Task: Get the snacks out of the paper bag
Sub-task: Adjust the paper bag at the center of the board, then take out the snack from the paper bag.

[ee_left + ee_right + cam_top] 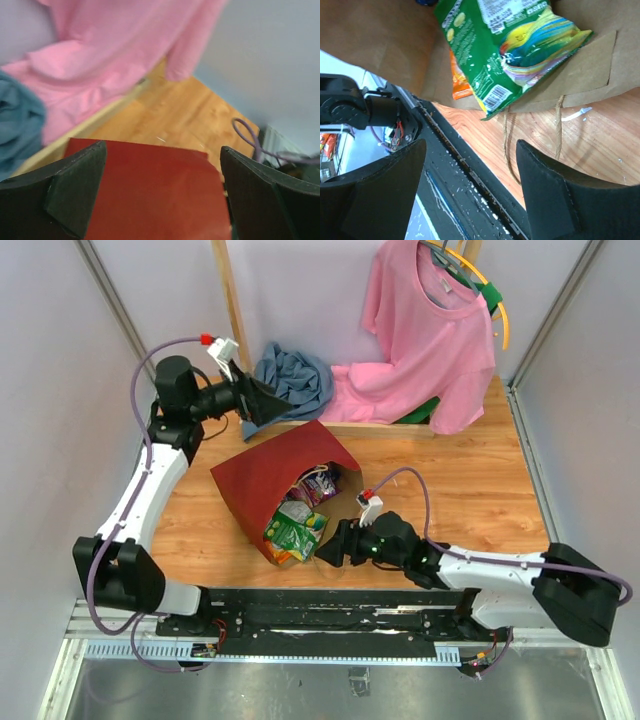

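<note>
Two sets of fingers are in your view, and neither holds anything. Your left fingers (265,400) stand wide apart high over the back of the table (450,470), above the closed end of the paper bag (265,475). In the left wrist view the bag's dark red side fills the gap between them, but they do not touch it.

The bag lies on its side near the middle of the table, with its mouth turned toward the near edge and your right arm. Snacks crowd that mouth: a green packet (293,530) in front, with one corner jutting past the brown lip, an orange packet (279,556) tucked under it, and a purple packet (318,483) deeper inside. A twine handle (507,145) trails from the lip onto the wood.

Your right fingers (330,545) are parted too, low and just in front of the mouth, close to the green packet's corner but with nothing between them.

Behind the bag, a blue-grey cloth (295,375) is heaped beside a pink shirt (430,350).
</note>
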Controlling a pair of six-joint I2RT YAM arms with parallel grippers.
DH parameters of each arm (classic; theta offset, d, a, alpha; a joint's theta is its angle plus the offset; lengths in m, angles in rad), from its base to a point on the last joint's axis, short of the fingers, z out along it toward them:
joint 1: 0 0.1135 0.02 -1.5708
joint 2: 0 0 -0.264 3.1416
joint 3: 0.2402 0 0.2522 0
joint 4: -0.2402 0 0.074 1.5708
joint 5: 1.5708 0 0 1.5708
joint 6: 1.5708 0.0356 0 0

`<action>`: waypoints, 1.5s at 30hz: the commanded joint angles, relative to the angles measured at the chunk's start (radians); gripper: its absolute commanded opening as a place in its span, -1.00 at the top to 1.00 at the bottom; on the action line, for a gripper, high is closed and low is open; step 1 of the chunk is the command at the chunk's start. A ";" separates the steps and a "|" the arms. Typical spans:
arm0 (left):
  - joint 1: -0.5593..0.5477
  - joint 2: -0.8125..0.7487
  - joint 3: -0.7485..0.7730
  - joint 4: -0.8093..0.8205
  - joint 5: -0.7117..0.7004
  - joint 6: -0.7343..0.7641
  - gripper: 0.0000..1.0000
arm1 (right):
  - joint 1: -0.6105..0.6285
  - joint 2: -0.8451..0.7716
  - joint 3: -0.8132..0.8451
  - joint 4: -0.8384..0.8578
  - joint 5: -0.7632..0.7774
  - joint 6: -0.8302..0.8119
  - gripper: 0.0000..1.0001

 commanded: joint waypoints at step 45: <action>-0.075 -0.672 -0.597 0.150 -0.434 -0.147 -0.99 | 0.039 0.517 0.194 0.226 0.232 0.219 0.07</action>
